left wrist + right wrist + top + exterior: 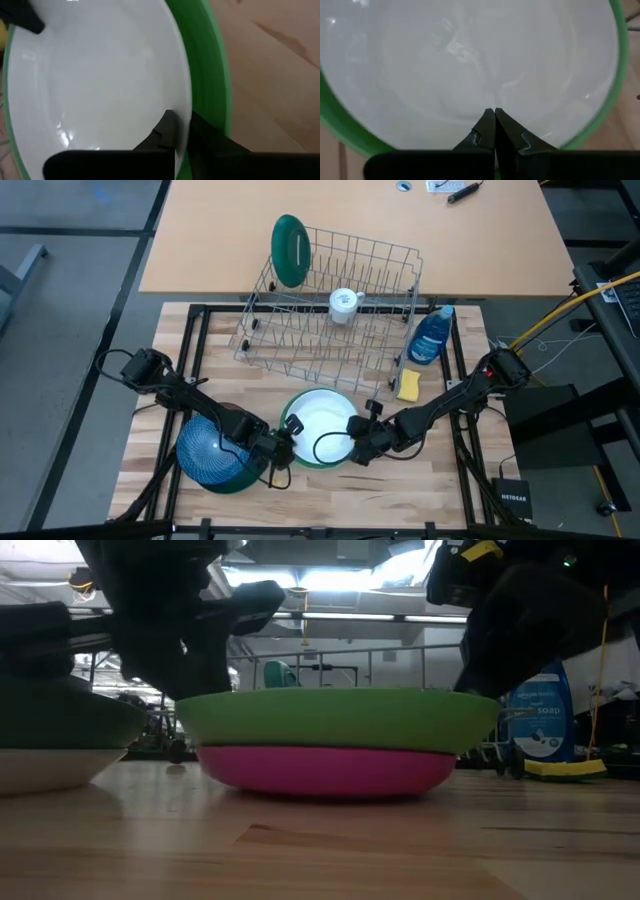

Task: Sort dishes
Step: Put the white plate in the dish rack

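A white plate (322,420) lies in a light green bowl (288,420), which sits on a pink bowl (330,770) at the table's near middle. My left gripper (288,442) is shut on the white plate's left rim; it also shows in its own wrist view (182,125). My right gripper (352,442) is shut, with its fingertips over the plate's inside near the right rim (494,116). A blue ribbed dish (205,450) lies on a dark green one (238,480) at the near left. A dark green plate (290,250) stands on edge in the wire rack (330,320). My left gripper pinches the white plate's rim (189,107) between its two fingers, one finger (167,131) on the plate's inner face and the other (207,137) between the plate and the green bowl's wall. The fingers come from the table's left, slanting down. The plate lies in the bowl. My right gripper's shut fingers lie over the plate's inner face (470,95); whether they touch it I cannot tell.
The rack also holds a white cup (343,304). A blue soap bottle (432,335) and a yellow sponge (408,385) stand to the rack's right. In the low view the left stack rests on a white bowl (50,765).
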`<control>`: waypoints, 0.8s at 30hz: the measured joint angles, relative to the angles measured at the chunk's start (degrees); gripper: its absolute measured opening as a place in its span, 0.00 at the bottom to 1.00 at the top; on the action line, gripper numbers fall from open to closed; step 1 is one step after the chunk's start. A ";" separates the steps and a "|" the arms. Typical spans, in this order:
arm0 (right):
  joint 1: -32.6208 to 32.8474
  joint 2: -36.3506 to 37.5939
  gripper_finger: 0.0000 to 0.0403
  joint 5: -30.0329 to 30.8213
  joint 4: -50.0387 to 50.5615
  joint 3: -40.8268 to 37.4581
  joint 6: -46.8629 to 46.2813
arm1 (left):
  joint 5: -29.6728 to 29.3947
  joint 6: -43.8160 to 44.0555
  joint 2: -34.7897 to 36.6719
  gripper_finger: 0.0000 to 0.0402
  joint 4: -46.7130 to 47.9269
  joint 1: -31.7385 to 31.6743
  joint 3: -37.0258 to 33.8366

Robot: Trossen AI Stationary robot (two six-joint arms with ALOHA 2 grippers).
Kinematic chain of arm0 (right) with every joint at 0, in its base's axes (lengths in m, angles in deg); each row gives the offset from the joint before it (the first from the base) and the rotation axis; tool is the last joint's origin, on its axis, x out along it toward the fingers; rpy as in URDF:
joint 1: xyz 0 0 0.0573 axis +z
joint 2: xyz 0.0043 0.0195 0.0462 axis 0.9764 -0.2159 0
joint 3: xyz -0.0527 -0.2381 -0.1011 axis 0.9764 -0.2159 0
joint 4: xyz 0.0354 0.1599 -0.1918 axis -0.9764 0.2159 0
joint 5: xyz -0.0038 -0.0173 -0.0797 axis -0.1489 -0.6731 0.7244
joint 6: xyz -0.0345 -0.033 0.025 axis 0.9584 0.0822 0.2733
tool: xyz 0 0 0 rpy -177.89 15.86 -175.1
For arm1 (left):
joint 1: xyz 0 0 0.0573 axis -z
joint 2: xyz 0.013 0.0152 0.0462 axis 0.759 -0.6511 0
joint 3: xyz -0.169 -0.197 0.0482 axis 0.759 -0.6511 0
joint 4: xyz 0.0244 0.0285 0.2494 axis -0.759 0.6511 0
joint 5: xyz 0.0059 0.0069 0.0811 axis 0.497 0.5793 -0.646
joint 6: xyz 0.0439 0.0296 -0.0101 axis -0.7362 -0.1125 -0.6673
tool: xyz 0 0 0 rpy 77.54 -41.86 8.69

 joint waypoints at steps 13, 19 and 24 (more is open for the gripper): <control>0.98 3.75 0.00 0.71 -2.39 0.02 0.20 | 0.18 6.81 0.00 0.02 -6.81 1.37 -0.02; 3.29 7.43 0.00 4.08 -2.09 0.02 0.24 | 0.34 12.42 0.02 0.01 -7.39 1.41 1.58; 5.35 9.85 0.00 6.85 -1.98 0.02 0.26 | 0.60 16.36 0.03 0.01 -7.73 1.43 3.65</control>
